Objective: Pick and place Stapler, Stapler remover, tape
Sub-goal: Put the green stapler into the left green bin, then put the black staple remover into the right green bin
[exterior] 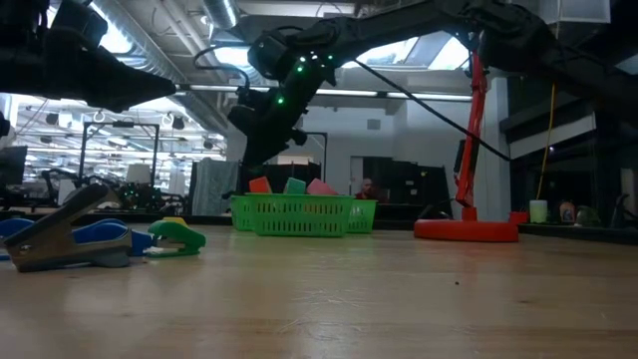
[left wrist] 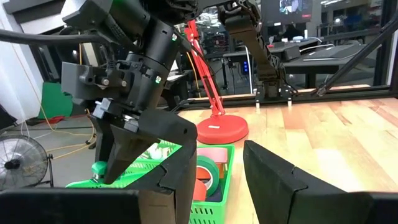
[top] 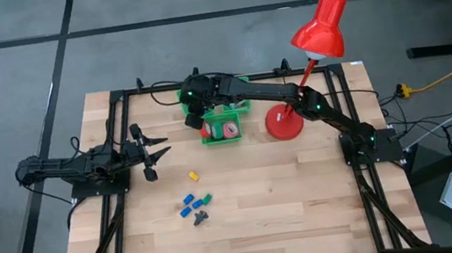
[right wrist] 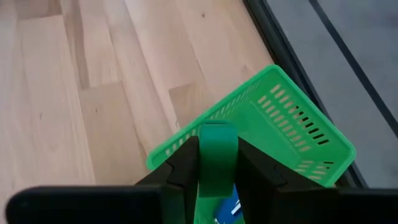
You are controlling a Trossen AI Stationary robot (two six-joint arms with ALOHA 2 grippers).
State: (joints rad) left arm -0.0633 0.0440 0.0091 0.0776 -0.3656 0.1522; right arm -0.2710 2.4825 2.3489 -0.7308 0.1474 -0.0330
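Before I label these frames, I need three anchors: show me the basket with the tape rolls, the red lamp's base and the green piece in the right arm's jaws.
Basket with tape rolls (top: pixel 221 138): high view, its near rim.
Lamp base (top: pixel 284 124): high view, middle of the red disc.
Green piece (right wrist: pixel 217 155): right wrist view, its flat face between the jaws.

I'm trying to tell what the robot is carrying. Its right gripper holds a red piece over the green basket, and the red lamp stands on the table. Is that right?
Not quite: the piece pinched in the right gripper is green, not red, as the right wrist view shows. It is indeed over a green basket, and the red lamp does stand on the table.
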